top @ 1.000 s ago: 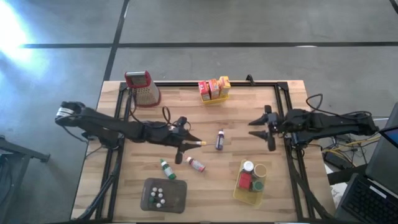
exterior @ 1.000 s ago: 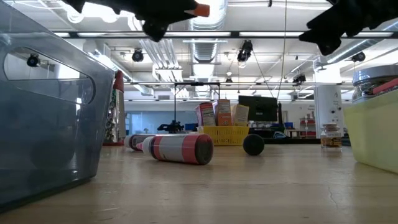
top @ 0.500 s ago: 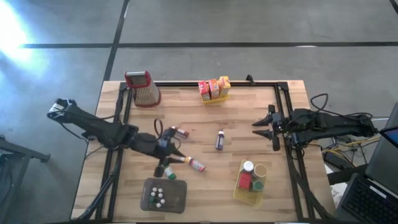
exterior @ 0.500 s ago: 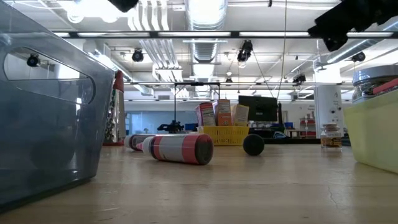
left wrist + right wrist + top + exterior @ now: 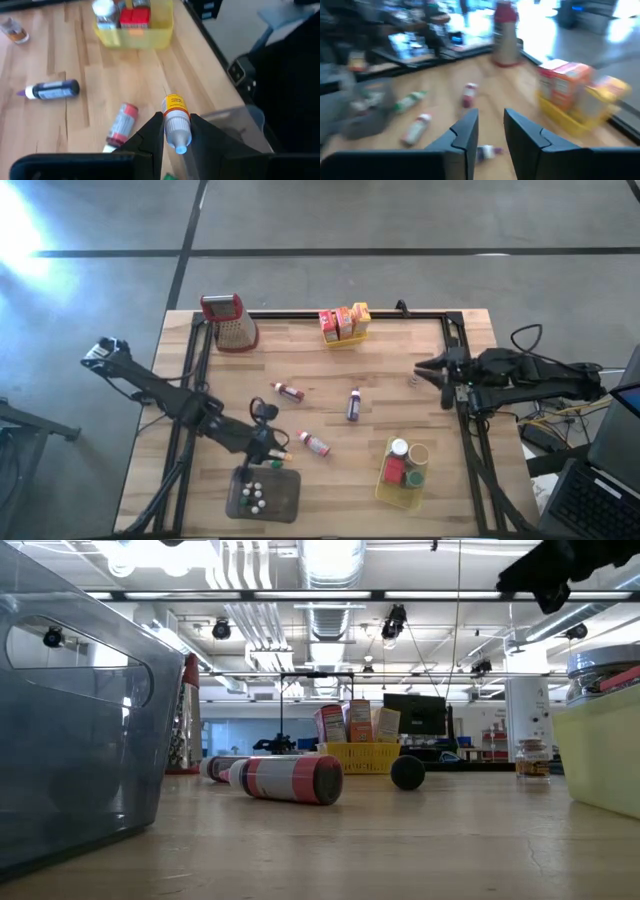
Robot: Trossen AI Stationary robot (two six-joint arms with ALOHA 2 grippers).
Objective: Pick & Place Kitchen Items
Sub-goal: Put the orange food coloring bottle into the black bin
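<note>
My left gripper [image 5: 268,452] hangs over the table's near part, just beyond the grey tray [image 5: 290,498], shut on a small white bottle with a yellow-orange end [image 5: 175,122]. My right gripper [image 5: 428,369] is raised at the table's right side; its fingers stand a narrow gap apart around nothing [image 5: 491,135]. On the wood lie a red-capped bottle [image 5: 290,391], a dark bottle [image 5: 353,404] and a red-and-white bottle [image 5: 314,444]. Part of a green bottle [image 5: 167,176] shows under my left fingers. My left gripper pinches the bottle's white body [image 5: 176,131] between its two fingers, one on each side. The fingers slant down from the table's left and lie along the bottle. Its yellow-orange end [image 5: 173,103] sticks out past the fingertips. The bottle is lifted clear of the table.
The grey tray holds several small bottles [image 5: 253,495]. A yellow basket with jars and a red block [image 5: 403,465] sits near right. Another with boxes [image 5: 343,325] stands at the far edge, beside a red-handled grater [image 5: 230,320]. A small jar [image 5: 413,380] stands by my right gripper.
My left gripper has carried the bottle from the table's middle toward the near edge and the grey tray, tipping more steeply. The red-capped bottle it covered now shows. My right gripper's fingers have closed from a wide gap to a narrow one, and it has drawn back toward the right edge.
</note>
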